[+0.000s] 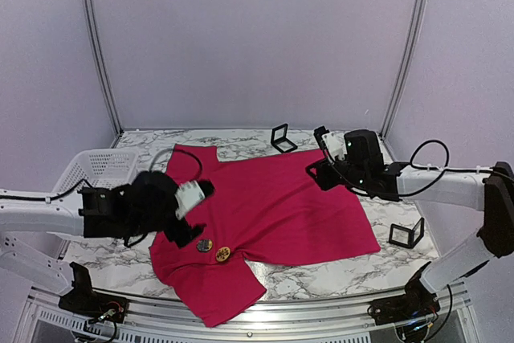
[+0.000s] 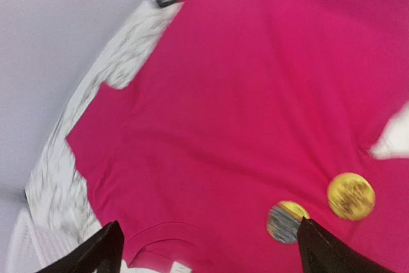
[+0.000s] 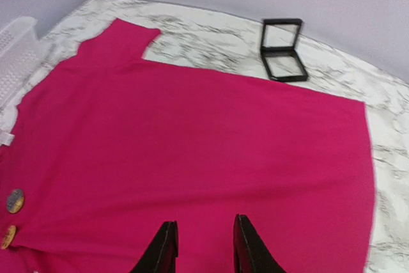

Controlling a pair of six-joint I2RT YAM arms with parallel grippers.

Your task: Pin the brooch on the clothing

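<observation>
Magenta T-shirt [image 1: 281,198] lies flat on tabletop [image 1: 321,279]. Gold brooch [image 2: 350,195] and grey-gold brooch [image 2: 285,222] sit by the collar, near left. Left fingers [image 2: 102,250] are wide apart and empty, right fingers [image 3: 163,250] slightly parted and empty. I cannot see whether the pins are fastened. My next move: close both grippers.

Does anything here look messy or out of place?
The shirt lies askew on the table, one sleeve drooping past the near edge. Nothing looks spilled or damaged.
</observation>
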